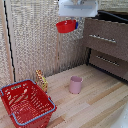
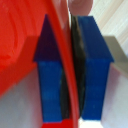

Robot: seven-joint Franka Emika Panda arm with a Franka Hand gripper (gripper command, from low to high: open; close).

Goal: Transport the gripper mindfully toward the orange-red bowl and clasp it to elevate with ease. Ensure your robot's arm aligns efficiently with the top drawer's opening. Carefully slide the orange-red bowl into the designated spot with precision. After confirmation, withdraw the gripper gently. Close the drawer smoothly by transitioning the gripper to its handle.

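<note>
Bowl lifted, held by its rim beside the open drawer

The gripper has its jaws closed on the rim of the orange-red bowl, one blue fingertip inside and one outside the wall. The bowl hangs high above the tabletop, just beside the top drawer. It looks light, rigid and glossy, so probably slippery; the thin rim is the sensible hold.

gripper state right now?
gripper: closed on the rim of the orange-red bowl, holding it in the air.
</note>
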